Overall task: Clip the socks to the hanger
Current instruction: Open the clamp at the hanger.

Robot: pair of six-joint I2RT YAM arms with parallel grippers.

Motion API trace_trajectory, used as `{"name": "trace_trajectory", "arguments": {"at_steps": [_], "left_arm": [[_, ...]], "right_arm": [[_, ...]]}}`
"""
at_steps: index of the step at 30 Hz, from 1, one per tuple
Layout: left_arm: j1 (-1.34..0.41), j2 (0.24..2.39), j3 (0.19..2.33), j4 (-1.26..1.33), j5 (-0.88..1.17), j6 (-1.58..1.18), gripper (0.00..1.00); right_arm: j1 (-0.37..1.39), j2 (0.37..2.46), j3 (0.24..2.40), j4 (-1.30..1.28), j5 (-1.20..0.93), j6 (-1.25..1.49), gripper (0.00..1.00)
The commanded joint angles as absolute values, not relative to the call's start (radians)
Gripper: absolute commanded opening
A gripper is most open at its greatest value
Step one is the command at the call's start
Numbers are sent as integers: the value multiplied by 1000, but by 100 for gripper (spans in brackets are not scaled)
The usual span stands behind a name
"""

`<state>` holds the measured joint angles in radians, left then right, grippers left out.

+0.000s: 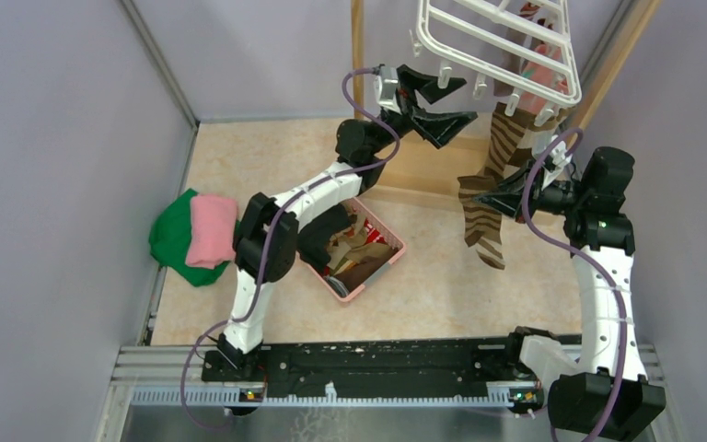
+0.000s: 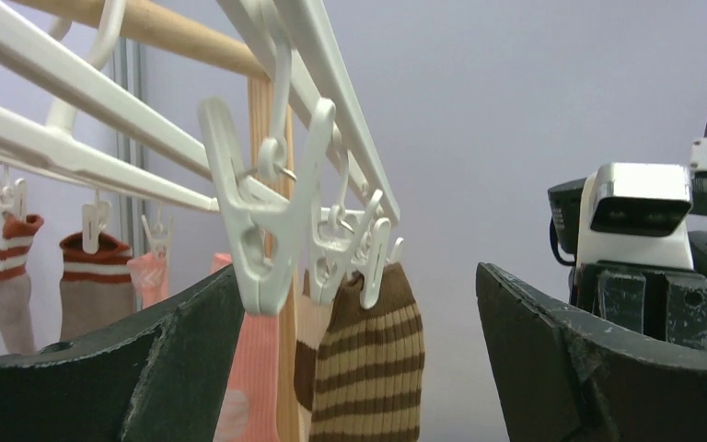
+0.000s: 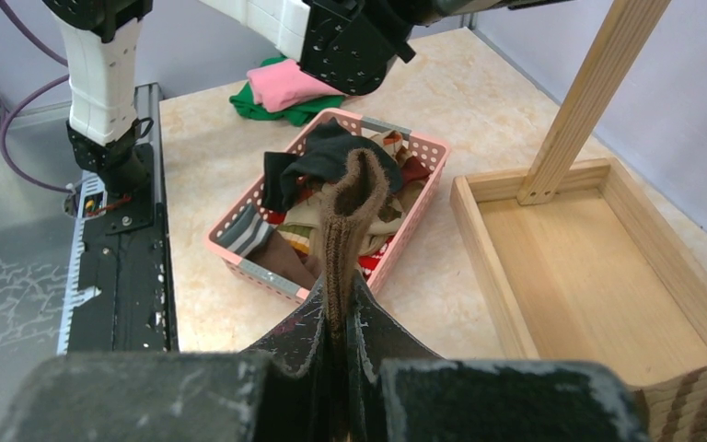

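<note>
The white hanger (image 1: 506, 41) hangs at the top right, with clips (image 1: 445, 72) under it. My left gripper (image 1: 456, 103) is raised to it and open. In the left wrist view an empty white clip (image 2: 262, 235) hangs by the left finger (image 2: 175, 368). Behind it a brown and cream striped sock (image 2: 373, 359), a pink sock (image 2: 256, 368) and grey-red socks (image 2: 14, 276) hang clipped. My right gripper (image 1: 490, 195) is shut on a brown striped sock (image 1: 480, 226) just under the hanger; its ribbed edge (image 3: 350, 221) stands up between the fingers (image 3: 304, 331).
A pink basket (image 1: 388, 262) holding several socks sits mid-table, also in the right wrist view (image 3: 239, 262). Folded pink (image 1: 212, 228) and green (image 1: 173, 241) cloths lie at the left. The wooden stand's base tray (image 3: 598, 267) and post (image 1: 357, 55) are under the hanger.
</note>
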<state>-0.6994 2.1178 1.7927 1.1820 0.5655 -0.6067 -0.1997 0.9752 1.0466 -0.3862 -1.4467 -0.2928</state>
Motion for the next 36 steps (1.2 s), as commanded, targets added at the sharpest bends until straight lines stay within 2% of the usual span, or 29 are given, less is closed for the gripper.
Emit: {"name": "trace_trajectory", "arguments": {"at_steps": [1, 18, 36], "left_arm": [[-694, 2162, 1899, 1263, 554, -675, 98], [-696, 2300, 2158, 1171, 563, -726, 93], [-717, 2347, 2258, 1114, 577, -734, 86]], "right_arm": [[-208, 962, 1048, -380, -1477, -314, 0], [-209, 959, 1052, -385, -1489, -316, 0], [-209, 957, 1054, -387, -1492, -318, 0]]}}
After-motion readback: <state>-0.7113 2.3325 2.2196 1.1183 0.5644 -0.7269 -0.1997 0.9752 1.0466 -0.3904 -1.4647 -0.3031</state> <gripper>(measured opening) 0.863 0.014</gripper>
